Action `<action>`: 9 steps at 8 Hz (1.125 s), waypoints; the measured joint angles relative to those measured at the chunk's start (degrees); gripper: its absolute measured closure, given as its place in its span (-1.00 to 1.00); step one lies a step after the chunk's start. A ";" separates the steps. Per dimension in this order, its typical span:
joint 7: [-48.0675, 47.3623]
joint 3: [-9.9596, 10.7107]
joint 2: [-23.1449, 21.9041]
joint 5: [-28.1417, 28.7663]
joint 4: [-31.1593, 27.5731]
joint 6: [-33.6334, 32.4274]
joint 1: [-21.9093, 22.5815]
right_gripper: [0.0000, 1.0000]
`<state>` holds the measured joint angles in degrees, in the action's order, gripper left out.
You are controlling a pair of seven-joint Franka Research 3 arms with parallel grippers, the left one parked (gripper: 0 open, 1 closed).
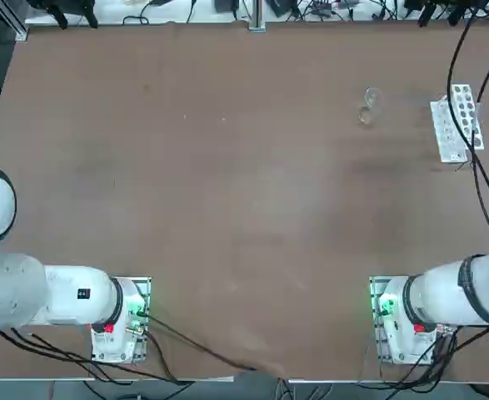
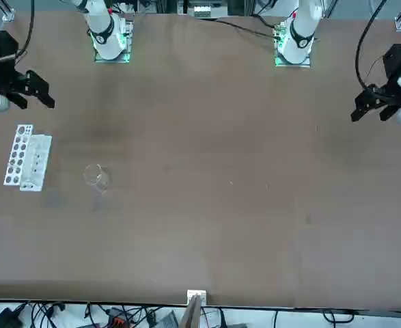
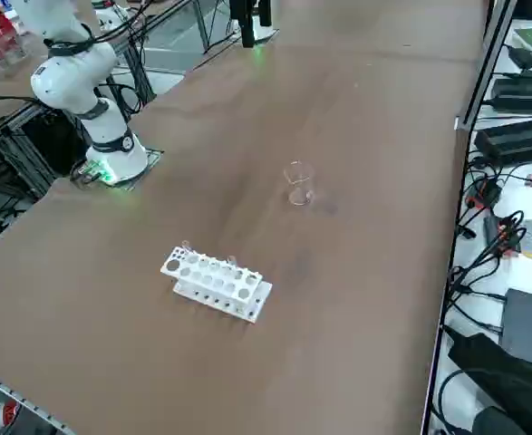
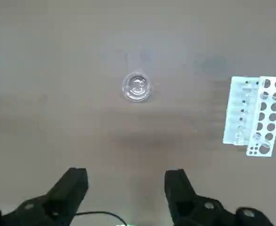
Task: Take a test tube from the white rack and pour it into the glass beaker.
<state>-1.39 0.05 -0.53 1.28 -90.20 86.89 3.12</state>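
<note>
The white rack lies on the brown table at its far right. A faint, thin test tube seems to stand in it; the other views do not show one clearly. The glass beaker stands upright a short way left of the rack and looks empty. My right gripper hangs open and empty high above the table, on the robot's side of the rack and beaker, touching neither. Its fingertips show at the top edge of the top view.
Two green-lit arm bases sit at the near edge. A black cable crosses over the rack in the top view. Cables and boxes lie beyond the table's far edge. The parked left gripper hangs on the other side.
</note>
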 joint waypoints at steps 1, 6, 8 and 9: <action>-0.02 0.00 0.00 0.00 0.00 0.00 0.00 -1.00; 0.09 0.05 0.06 -0.01 -0.07 -2.51 -0.08 -1.00; -0.07 0.27 0.44 -0.15 -0.20 -10.63 -0.24 -1.00; -1.34 0.63 0.73 -0.46 -0.21 -14.94 -0.85 -1.00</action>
<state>-2.72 0.69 0.20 0.82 -90.40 71.95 2.27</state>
